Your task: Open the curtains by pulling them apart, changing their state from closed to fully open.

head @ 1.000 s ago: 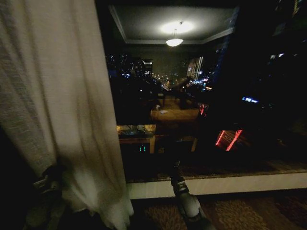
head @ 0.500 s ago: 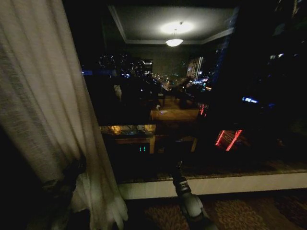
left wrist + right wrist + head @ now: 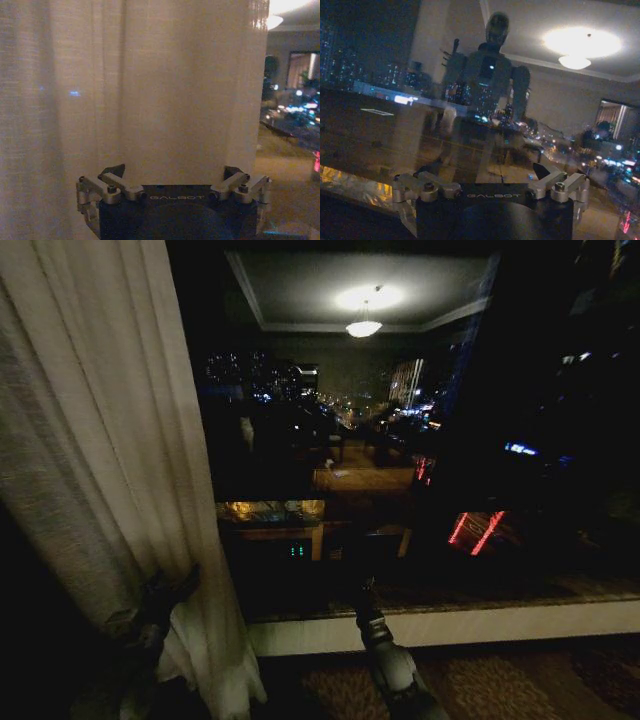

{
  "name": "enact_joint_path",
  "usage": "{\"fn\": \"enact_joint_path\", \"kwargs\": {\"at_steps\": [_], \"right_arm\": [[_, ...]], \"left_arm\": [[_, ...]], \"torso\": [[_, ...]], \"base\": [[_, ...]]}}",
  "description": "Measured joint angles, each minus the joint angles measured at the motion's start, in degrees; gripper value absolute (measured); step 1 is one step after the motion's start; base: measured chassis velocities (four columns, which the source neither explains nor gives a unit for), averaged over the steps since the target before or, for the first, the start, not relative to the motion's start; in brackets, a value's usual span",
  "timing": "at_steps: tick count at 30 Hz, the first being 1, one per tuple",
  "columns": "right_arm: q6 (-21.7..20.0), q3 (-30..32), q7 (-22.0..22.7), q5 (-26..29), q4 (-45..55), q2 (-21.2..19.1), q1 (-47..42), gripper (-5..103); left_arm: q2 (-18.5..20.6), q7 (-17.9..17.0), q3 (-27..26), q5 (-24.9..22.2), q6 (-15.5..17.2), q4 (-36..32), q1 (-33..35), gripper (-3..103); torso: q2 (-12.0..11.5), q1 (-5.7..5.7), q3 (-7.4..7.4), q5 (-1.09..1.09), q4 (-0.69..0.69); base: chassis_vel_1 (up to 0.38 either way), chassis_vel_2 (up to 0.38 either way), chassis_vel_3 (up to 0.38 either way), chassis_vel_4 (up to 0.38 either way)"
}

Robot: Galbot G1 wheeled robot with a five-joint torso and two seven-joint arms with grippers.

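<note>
One sheer cream curtain (image 3: 90,440) hangs at the left of the head view, bunched low down where my left gripper (image 3: 160,605) presses into it. In the left wrist view the pleated curtain (image 3: 150,90) hangs just beyond my left gripper (image 3: 173,172). Its fingers are spread open, with fabric beyond them. My right gripper (image 3: 365,592) points at the bare window low in the middle. It is open with nothing in it (image 3: 487,172). The other curtain panel is out of view.
The dark window glass (image 3: 400,490) reflects the room, its ceiling lamp (image 3: 363,327) and the robot itself (image 3: 487,65). A pale sill (image 3: 500,623) runs below the glass. Patterned carpet (image 3: 500,680) lies in front of it.
The curtain's free edge has swung left, baring more glass, then drifted slightly back right. My left gripper has shifted a little right against the fabric. The right arm has hardly moved.
</note>
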Motion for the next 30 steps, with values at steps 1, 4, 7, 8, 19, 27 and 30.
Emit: {"fn": "enact_joint_path", "kwargs": {"at_steps": [1,4,7,8,19,27,30], "right_arm": [[0.0,0.01,0.0,0.01,-0.04,-0.03,0.1,100],[0.0,0.0,-0.01,0.02,-0.25,-0.01,0.43,100],[0.02,-0.12,-0.02,0.02,-0.59,0.22,0.67,100],[0.02,-0.12,-0.02,0.02,-0.59,0.22,0.67,100],[0.2,-1.1,0.05,-0.08,-1.94,0.91,2.39,100],[0.27,-1.17,0.16,-0.18,-2.87,1.53,2.95,100],[0.32,-1.41,0.18,-0.31,-3.1,1.9,3.17,100]], "left_arm": [[0.52,0.47,0.01,-0.13,-0.08,0.66,-0.44,100],[2.22,1.51,0.27,-0.75,-0.84,2.91,-1.85,100],[3.88,1.74,1.1,-1.3,-1.23,4.91,-3.32,100],[3.88,1.74,1.1,-1.3,-1.23,4.91,-3.32,100],[6.29,1.31,7.93,-2.61,-1.4,12.89,-11.72,100],[5.64,-2.42,9.89,-0.52,-3.21,16.45,-15.45,90],[5.27,-2.83,9.94,0.19,-3.38,16.96,-15.94,80]], "torso": [[0.0,0.0,0.0,0.0,0.0],[0.0,0.0,0.0,-0.01,0.0],[0.0,0.01,0.0,-0.01,0.0],[0.0,0.01,0.0,-0.01,0.0],[-0.01,0.01,0.01,-0.01,0.0],[0.0,0.01,0.0,0.0,0.0],[-0.01,0.01,0.0,0.0,0.0]], "base": [[0.0,0.0,0.0,0.0],[0.0,0.0,0.0,0.0],[0.0,0.0,0.0,0.0],[0.0,0.0,0.0,0.0],[0.0,0.0,0.0,0.0],[0.0,0.0,0.0,0.0],[0.0,0.0,0.0,0.0]]}}
